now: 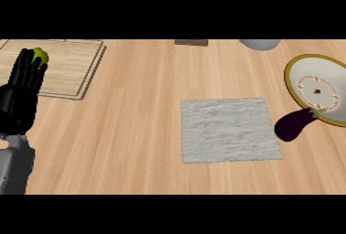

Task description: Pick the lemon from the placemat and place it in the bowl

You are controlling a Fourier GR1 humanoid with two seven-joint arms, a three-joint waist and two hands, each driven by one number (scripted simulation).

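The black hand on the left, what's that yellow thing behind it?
A yellow-green lemon peeks out at the fingertips of the left hand, above the wooden board. The fingers cover most of it, so the grip is hidden.

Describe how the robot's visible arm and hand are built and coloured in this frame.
Only the left hand shows: glossy black, with long slender segmented fingers and a black wrist section. Below it is a plain light grey forearm, smooth and boxy. No cables or markings are visible.

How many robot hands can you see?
1. The left hand is at the left edge, fingers straight up, a yellow-green thing peeking out behind its fingertips. The right hand is out of view.
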